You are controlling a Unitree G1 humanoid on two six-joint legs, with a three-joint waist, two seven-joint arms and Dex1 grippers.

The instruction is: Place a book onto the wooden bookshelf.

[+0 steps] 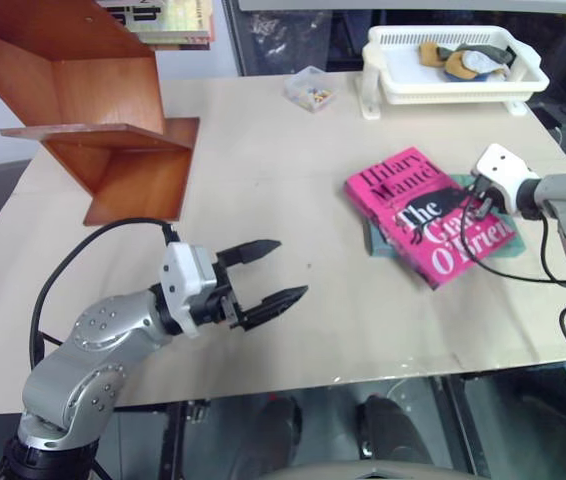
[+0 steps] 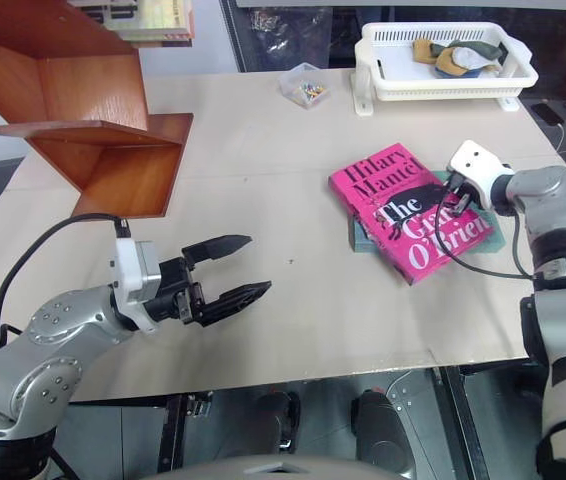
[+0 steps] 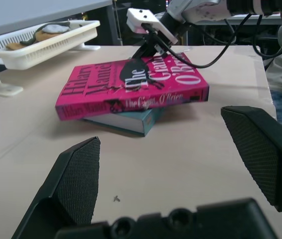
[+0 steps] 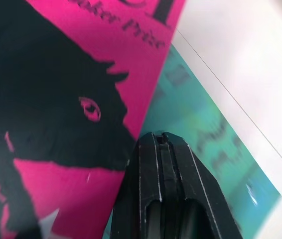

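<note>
The book (image 1: 429, 214) lies flat on the right half of the bench (image 1: 293, 280), cover up, resting askew on a teal book (image 3: 126, 121) whose edges show beneath it; it is well apart from the bookshelf (image 1: 93, 130), which stands at the bench's far left corner, with other books (image 1: 168, 20) lying on its upper ledge. The right end effector (image 2: 454, 200) points down at the book's right side, its two black fingers pressed together with nothing between them; in the right wrist view the joined tips (image 4: 162, 149) sit at the pink cover's edge, where the teal cover shows beside it; whether they touch the book I cannot tell. The left end effector (image 1: 275, 272) hangs over the near left part of the bench, roughly level, its fingers spread wide and empty, aimed towards the books. A white basket (image 1: 453, 65) holding a few small items stands at the far right; a small clear box (image 1: 311, 88) sits just left of it.
</note>
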